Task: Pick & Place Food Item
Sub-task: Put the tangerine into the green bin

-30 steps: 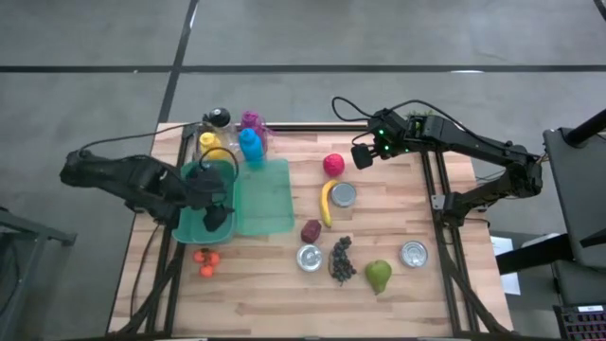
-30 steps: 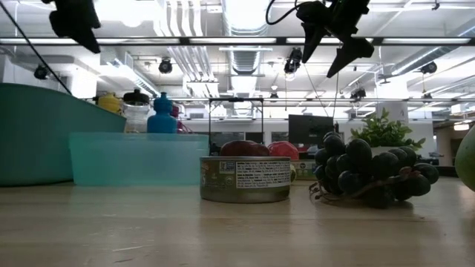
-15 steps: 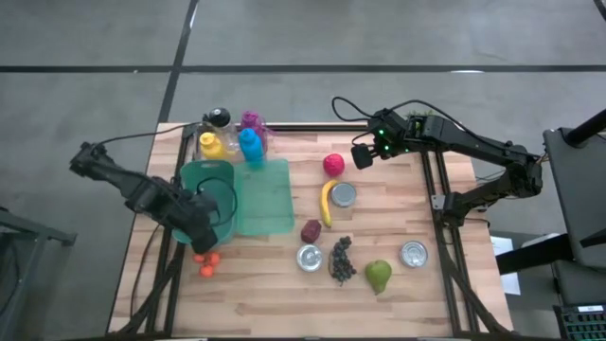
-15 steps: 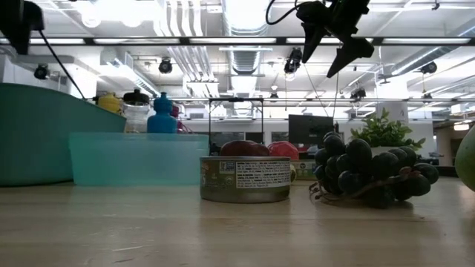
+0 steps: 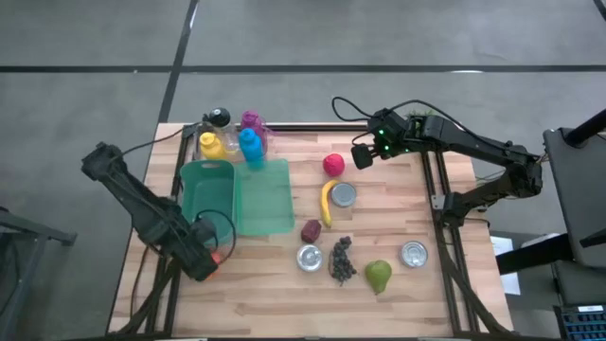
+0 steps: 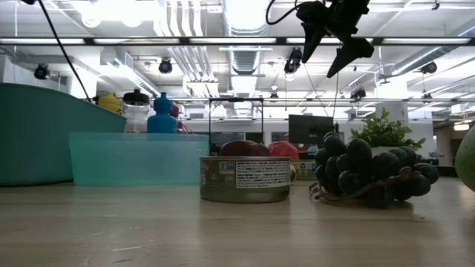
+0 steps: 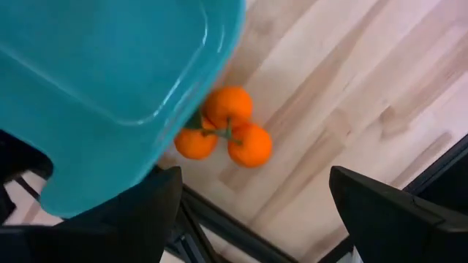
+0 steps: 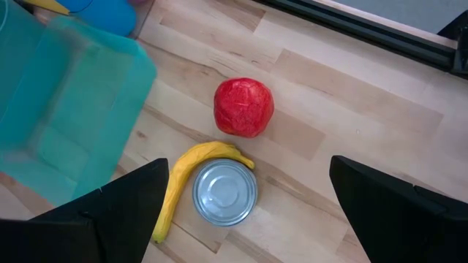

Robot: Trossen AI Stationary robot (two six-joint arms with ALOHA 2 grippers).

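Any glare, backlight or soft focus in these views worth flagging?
Low view: bright ceiling lights backlight the scene, so the right gripper reads as a silhouette; the can label is still legible.
Left wrist view: the teal bin shows a soft highlight; the mandarin oranges look slightly soft.
Right wrist view: the translucent teal tray is blurred; the red fruit is sharp.

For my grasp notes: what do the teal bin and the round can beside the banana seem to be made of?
Translucent teal rectangular bin: likely plastic, smooth, since the wood shows faintly through it. Round silver can touching the yellow banana: apparently metal, with a shiny ridged lid.
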